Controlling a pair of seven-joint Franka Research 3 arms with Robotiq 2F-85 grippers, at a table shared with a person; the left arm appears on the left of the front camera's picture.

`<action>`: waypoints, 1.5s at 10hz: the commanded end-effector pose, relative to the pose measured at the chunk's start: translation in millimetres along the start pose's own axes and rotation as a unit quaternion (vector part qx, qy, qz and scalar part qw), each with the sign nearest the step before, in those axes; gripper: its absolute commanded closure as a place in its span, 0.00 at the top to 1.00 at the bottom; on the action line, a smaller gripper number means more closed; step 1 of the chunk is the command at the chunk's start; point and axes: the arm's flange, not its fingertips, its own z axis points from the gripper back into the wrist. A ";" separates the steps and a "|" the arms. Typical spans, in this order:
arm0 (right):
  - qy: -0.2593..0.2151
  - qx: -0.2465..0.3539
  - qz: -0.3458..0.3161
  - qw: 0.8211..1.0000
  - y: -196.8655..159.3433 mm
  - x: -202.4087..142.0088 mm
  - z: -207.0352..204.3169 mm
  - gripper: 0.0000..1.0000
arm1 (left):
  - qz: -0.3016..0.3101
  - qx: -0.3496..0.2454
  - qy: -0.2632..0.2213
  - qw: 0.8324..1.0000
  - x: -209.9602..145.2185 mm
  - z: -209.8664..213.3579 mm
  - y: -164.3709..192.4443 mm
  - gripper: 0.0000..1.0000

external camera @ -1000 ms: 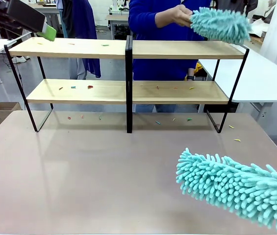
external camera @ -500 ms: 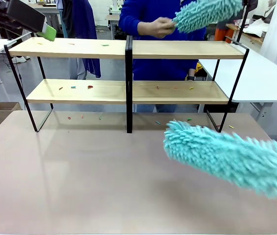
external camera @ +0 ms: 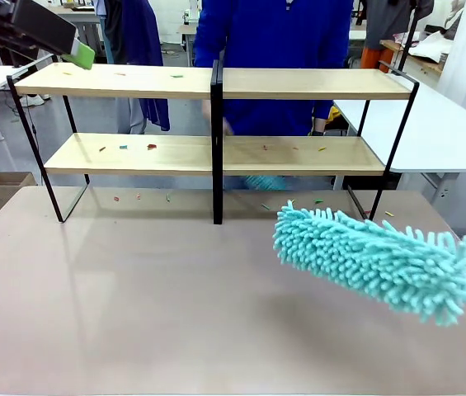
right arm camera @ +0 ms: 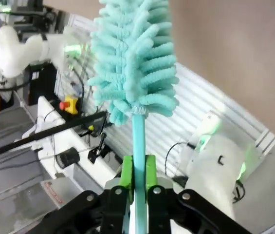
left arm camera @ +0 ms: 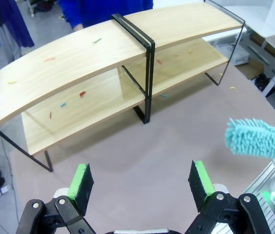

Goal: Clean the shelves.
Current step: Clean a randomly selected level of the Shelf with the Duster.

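Observation:
The shelves (external camera: 216, 82) stand across the far half of the table, two light wooden boards on a black frame, also seen from above (left arm camera: 79, 53). Small coloured scraps lie on both boards. My right gripper (right arm camera: 137, 178) is shut on the thin handle of a teal fluffy duster (right arm camera: 132, 58), whose head hovers over the table's right side (external camera: 373, 256) and shows at the left wrist view's edge (left arm camera: 259, 139). High by the top board's left end, my left gripper (external camera: 82, 55) stands open (left arm camera: 141, 180) and empty. A person in blue stands behind the shelves, a bit of their own teal duster (external camera: 265, 181) showing below the lower board.
More coloured scraps (external camera: 397, 235) lie on the brown table (external camera: 134, 313) near the shelves' feet. White tables flank the scene at right (external camera: 439, 124) and left. A cardboard box (external camera: 2, 186) sits on the floor at left.
My right gripper's duster has swung toward the shelves and a little left over the table. The person's duster has come down from above the top board to behind the lower one. My left arm is still.

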 end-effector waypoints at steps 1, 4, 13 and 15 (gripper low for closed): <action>-0.041 -0.011 0.020 0.999 1.0 46.7 -5.5 0.12 | 0.001 -0.006 -0.003 1.000 0.0 -0.4 1.5 1.00; -0.093 -0.035 -0.003 0.995 12.5 114.2 -10.5 0.12 | 0.001 -0.006 -0.003 1.000 0.0 -0.4 1.5 1.00; -0.157 -0.046 -0.059 0.985 16.3 291.1 -49.8 0.12 | 0.001 -0.006 -0.003 1.000 0.0 -0.4 1.5 1.00; -0.155 -0.055 -0.078 0.983 9.4 310.4 -58.8 0.12 | 0.001 -0.006 -0.003 1.000 0.0 -0.4 1.5 1.00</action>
